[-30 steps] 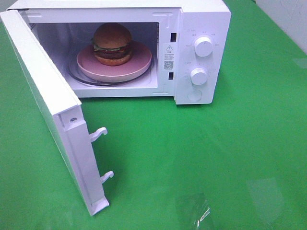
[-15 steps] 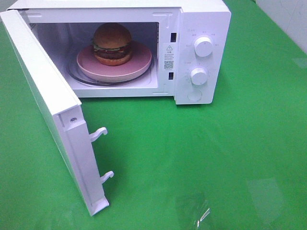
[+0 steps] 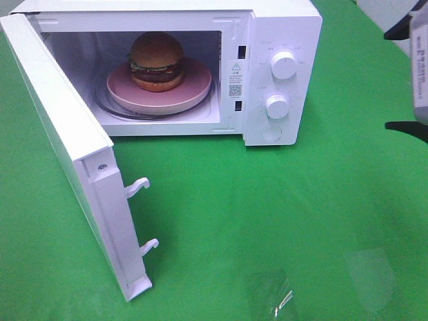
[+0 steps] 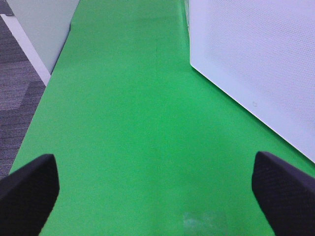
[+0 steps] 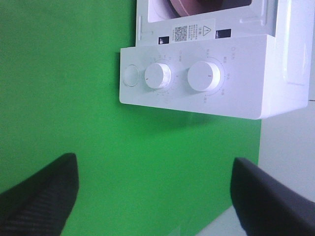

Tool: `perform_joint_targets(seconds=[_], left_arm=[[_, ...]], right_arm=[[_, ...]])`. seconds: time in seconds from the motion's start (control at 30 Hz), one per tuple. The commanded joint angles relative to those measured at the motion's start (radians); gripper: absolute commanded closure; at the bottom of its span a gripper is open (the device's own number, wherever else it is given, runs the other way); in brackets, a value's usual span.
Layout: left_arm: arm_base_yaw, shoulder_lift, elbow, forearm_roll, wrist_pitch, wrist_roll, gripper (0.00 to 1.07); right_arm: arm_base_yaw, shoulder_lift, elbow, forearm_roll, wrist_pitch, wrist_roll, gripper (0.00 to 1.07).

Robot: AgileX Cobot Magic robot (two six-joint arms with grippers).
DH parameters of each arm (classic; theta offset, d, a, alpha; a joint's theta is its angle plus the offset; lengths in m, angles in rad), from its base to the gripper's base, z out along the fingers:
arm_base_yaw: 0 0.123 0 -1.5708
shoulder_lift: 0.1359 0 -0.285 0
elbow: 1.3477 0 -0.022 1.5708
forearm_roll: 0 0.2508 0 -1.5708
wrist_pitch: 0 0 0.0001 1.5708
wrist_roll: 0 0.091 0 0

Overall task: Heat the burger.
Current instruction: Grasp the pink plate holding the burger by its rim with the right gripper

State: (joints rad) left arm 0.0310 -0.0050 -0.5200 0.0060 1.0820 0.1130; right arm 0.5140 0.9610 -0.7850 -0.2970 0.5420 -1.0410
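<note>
Left claw (image 4: 157,194) and right claw (image 5: 155,196): 2 black, finely textured fingers (image 4: 280,191) each. Right arm (image 3: 420,67): grey housing, printed label, black fittings.

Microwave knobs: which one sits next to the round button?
The lower knob, just above the round button; the upper knob sits higher, away from it.

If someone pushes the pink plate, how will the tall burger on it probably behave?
The burger is tall, layered and narrower than the pink plate, so it may lean or slide apart. The plate looks smooth and rests on a glass turntable, so it probably slips easily.
</note>
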Motion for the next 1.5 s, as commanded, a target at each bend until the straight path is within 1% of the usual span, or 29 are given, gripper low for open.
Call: perform_joint_targets(seconds=[0.03, 0.2, 0.3, 0.33, 0.37, 0.4, 0.5, 0.53, 0.57, 0.6, 0.63, 0.73, 0.77, 0.83, 0.87, 0.9, 1.0, 1.03, 1.13, 1.2, 1.3, 1.4, 1.5], left_arm=[[-0.001, -0.018, 0.002, -0.006, -0.013, -0.001, 0.07], [-0.001, -0.018, 0.002, -0.006, -0.013, -0.001, 0.07], [-0.001, -0.018, 0.002, -0.006, -0.013, -0.001, 0.07], [-0.001, -0.018, 0.002, -0.006, -0.013, -0.001, 0.07], [-0.001, -0.018, 0.002, -0.006, -0.013, -0.001, 0.07], [-0.001, -0.018, 0.002, -0.006, -0.013, -0.001, 0.07], [-0.001, -0.018, 0.002, -0.006, -0.013, -0.001, 0.07], [-0.001, -0.018, 0.002, -0.006, -0.013, -0.001, 0.07], [-0.001, -0.018, 0.002, -0.006, -0.013, -0.001, 0.07], [-0.001, -0.018, 0.002, -0.006, -0.013, -0.001, 0.07], [-0.001, -0.018, 0.002, -0.006, -0.013, -0.001, 0.07], [-0.001, -0.018, 0.002, -0.006, -0.013, -0.001, 0.07], [-0.001, -0.018, 0.002, -0.006, -0.013, -0.001, 0.07], [-0.001, -0.018, 0.002, -0.006, -0.013, -0.001, 0.07], [-0.001, -0.018, 0.002, -0.006, -0.013, -0.001, 0.07], [-0.001, -0.018, 0.002, -0.006, -0.013, -0.001, 0.07], [-0.001, -0.018, 0.002, -0.006, -0.013, -0.001, 0.07], [-0.001, -0.018, 0.002, -0.006, -0.013, -0.001, 0.07], [-0.001, -0.018, 0.002, -0.006, -0.013, -0.001, 0.07], [-0.001, -0.018, 0.002, -0.006, -0.013, -0.001, 0.07], [-0.001, -0.018, 0.002, -0.006, -0.013, -0.001, 0.07], [-0.001, -0.018, 0.002, -0.006, -0.013, -0.001, 0.07], [-0.001, -0.018, 0.002, -0.006, -0.013, -0.001, 0.07]], right_arm=[[0.0, 0.077, -0.008, -0.04, -0.068, -0.003, 0.26], [0.003, 0.142, -0.008, -0.066, -0.136, 0.001, 0.26], [0.028, 0.185, -0.008, -0.099, -0.167, 0.025, 0.27], [0.049, 0.222, -0.008, -0.138, -0.19, 0.055, 0.27], [0.049, 0.222, -0.008, -0.138, -0.19, 0.055, 0.27], [0.075, 0.279, -0.019, -0.19, -0.208, 0.099, 0.27], [0.084, 0.301, -0.028, -0.209, -0.214, 0.116, 0.27], [0.099, 0.346, -0.048, -0.236, -0.226, 0.149, 0.28], [0.099, 0.346, -0.048, -0.236, -0.226, 0.149, 0.28], [0.112, 0.385, -0.071, -0.251, -0.247, 0.181, 0.28], [0.112, 0.385, -0.071, -0.251, -0.247, 0.181, 0.28], [0.117, 0.468, -0.115, -0.247, -0.275, 0.202, 0.28], [0.117, 0.468, -0.115, -0.247, -0.275, 0.202, 0.28], [0.117, 0.544, -0.163, -0.247, -0.279, 0.201, 0.28], [0.117, 0.544, -0.163, -0.247, -0.279, 0.201, 0.28], [0.117, 0.584, -0.192, -0.248, -0.286, 0.201, 0.29], [0.117, 0.604, -0.205, -0.249, -0.289, 0.201, 0.29], [0.117, 0.637, -0.23, -0.251, -0.293, 0.201, 0.29], [0.117, 0.669, -0.253, -0.251, -0.294, 0.201, 0.29], [0.117, 0.733, -0.303, -0.249, -0.301, 0.202, 0.29], [0.117, 0.757, -0.325, -0.248, -0.301, 0.206, 0.29], [0.129, 0.805, -0.371, -0.252, -0.305, 0.214, 0.29], [0.129, 0.814, -0.379, -0.252, -0.309, 0.214, 0.29]])
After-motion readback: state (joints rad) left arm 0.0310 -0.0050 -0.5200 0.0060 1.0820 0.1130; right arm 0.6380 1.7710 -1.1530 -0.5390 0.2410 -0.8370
